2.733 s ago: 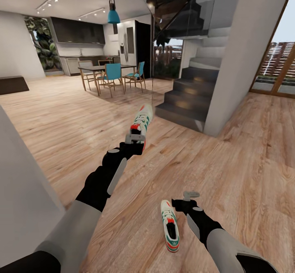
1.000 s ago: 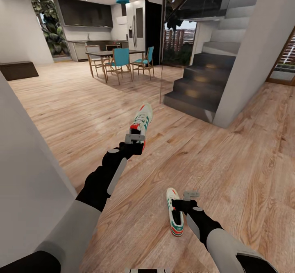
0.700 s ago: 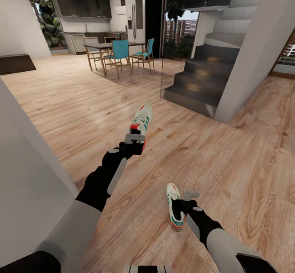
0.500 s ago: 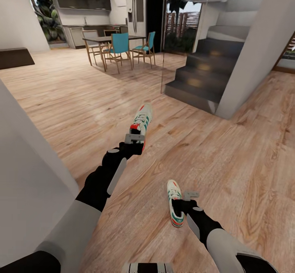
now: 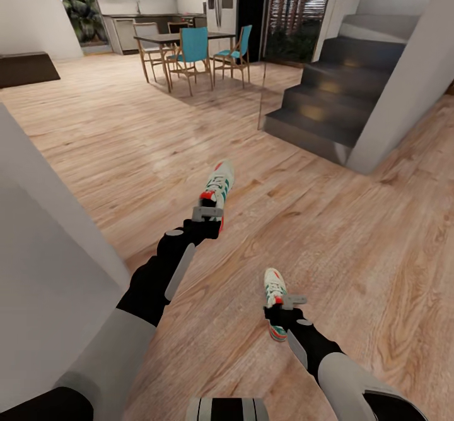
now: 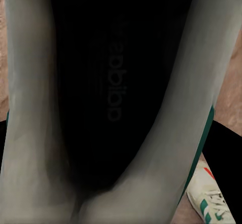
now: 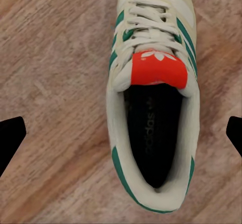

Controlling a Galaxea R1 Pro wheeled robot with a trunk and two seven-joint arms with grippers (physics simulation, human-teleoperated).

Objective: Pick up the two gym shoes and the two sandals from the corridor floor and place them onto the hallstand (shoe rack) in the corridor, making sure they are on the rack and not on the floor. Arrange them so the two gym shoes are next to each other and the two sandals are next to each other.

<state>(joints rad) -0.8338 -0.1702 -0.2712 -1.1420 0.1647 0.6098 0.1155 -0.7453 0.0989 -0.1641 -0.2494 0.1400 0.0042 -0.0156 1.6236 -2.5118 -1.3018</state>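
My left gripper (image 5: 208, 210) is shut on the heel of one gym shoe (image 5: 219, 184), a white sneaker with green stripes, and holds it above the corridor floor (image 5: 353, 238). Its dark insole (image 6: 116, 83) sits close to the left wrist camera. The second gym shoe (image 5: 275, 296) lies on the wood planks directly under my right gripper (image 5: 292, 300). That gripper is open, and its fingertips (image 7: 12, 138) stand wide on either side of the shoe (image 7: 154, 98) without touching it. The sandals and the hallstand are out of view.
A light-grey wall panel (image 5: 44, 250) stands close on the left. Dark stairs (image 5: 340, 112) and a white pillar (image 5: 403, 93) rise ahead on the right. A dining table with teal chairs (image 5: 189, 45) stands far back.
The whole view has shifted with the robot's motion. The shoe on the floor, earlier beside my right gripper, now lies directly beneath it. The left gripper keeps its hold on the other shoe.
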